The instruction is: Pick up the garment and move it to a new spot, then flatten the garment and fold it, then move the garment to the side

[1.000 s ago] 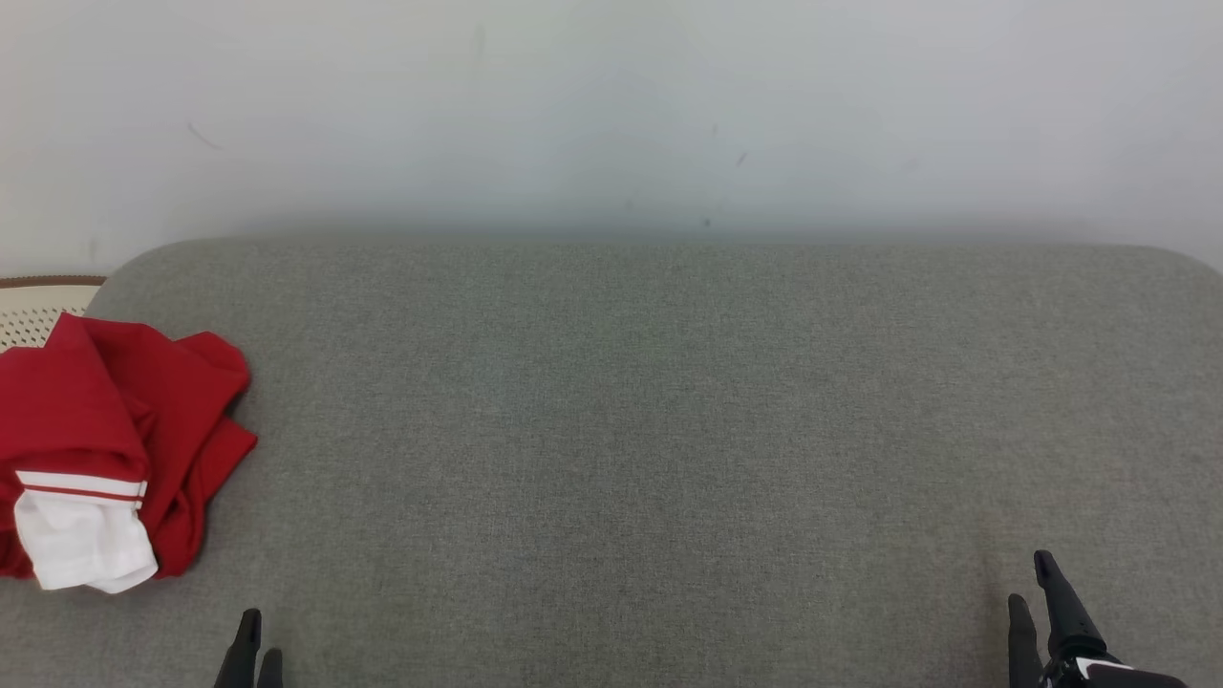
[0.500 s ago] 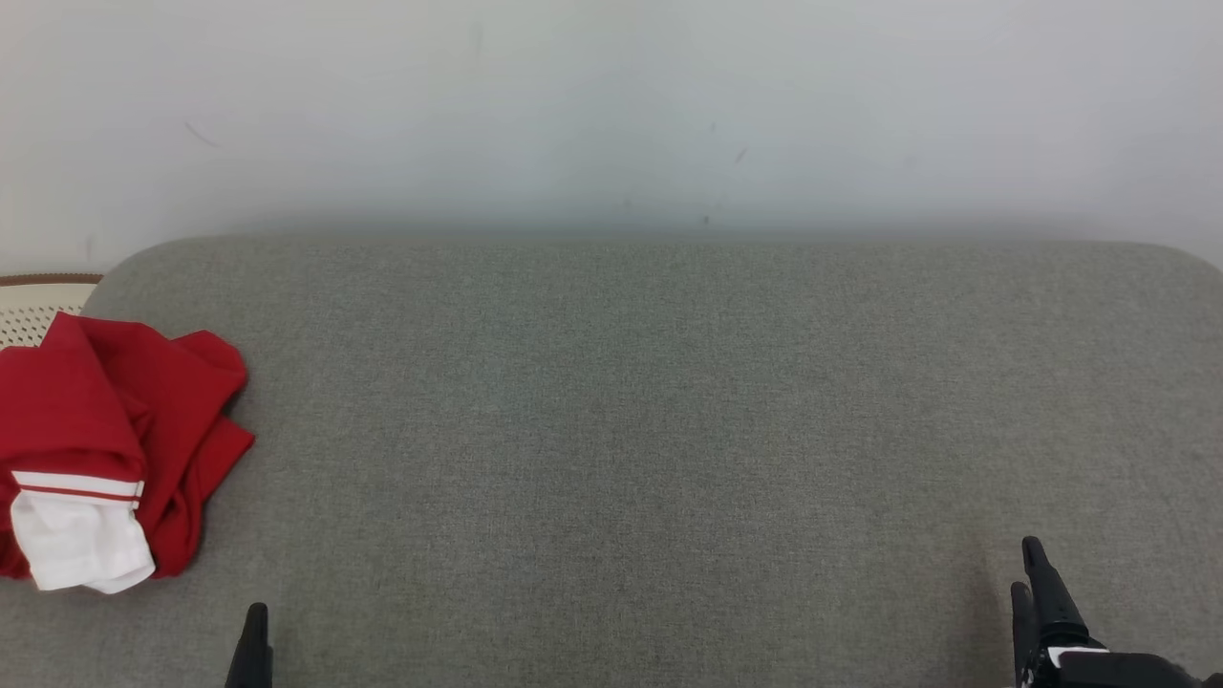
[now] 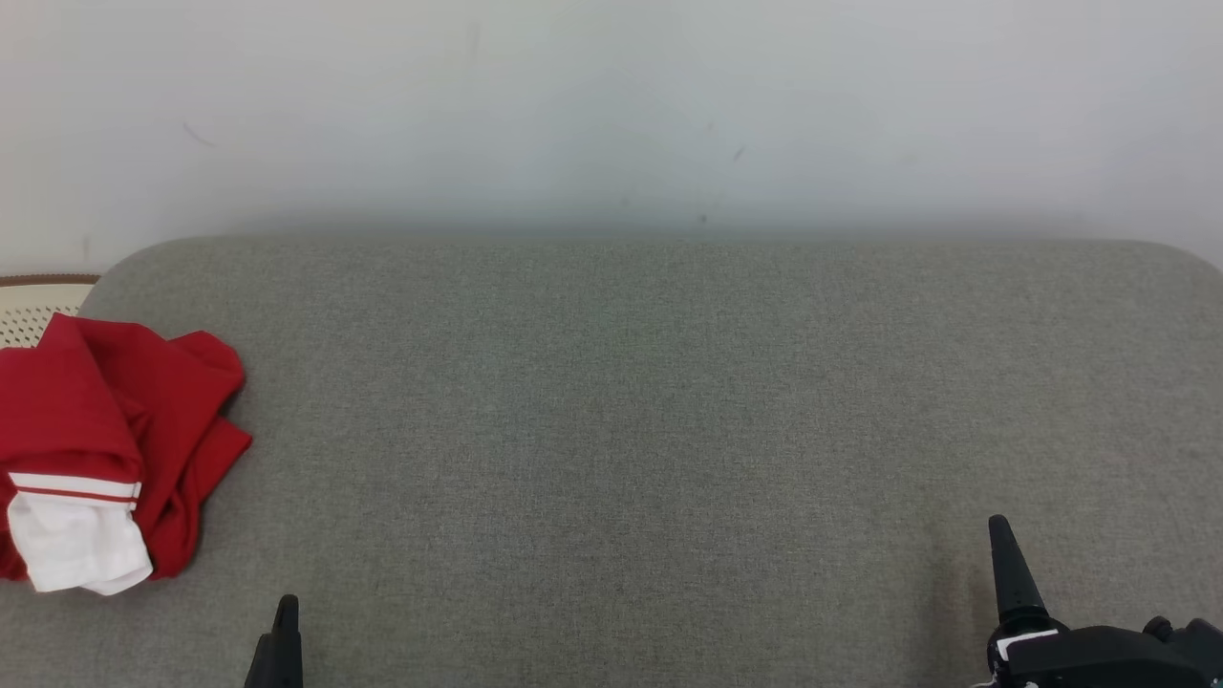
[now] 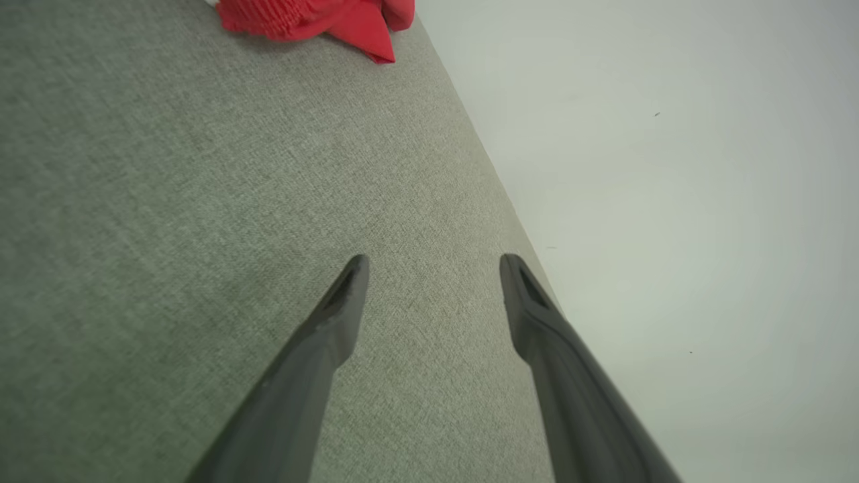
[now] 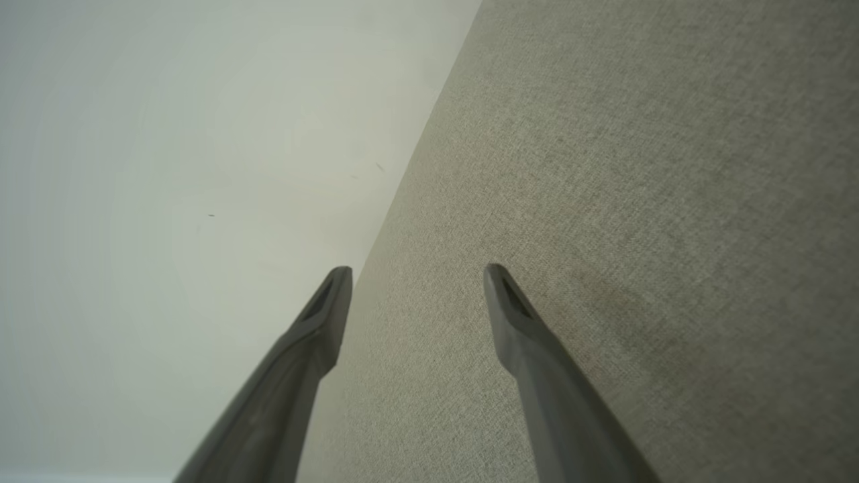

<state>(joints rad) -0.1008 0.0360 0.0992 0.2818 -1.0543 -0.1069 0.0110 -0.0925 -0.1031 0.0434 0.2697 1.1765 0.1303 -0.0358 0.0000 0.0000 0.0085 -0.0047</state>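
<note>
1. In the head view, the garment (image 3: 105,449) is lying crumpled at the far left edge of the grey cushioned surface (image 3: 650,401). Its red cloth is bunching up, and a white cuff with a red stripe is showing at the near end.
2. The left wrist view is catching just a red corner of it along the top edge. That corner is sitting well apart from the left gripper (image 4: 435,261), whose fingers are standing spread over bare grey fabric with nothing between them.
3. The right wrist view is showing the right gripper (image 5: 417,268), its fingers likewise spread wide and holding nothing. They are pointing towards the line where the surface is meeting the pale wall (image 5: 168,168).
4. The head view is showing one dark finger of each gripper poking up from the bottom edge, far apart from each other.
5. A cream perforated object (image 3: 33,311) with a brown rim is peeking out behind the garment, which is partly covering it.
</note>
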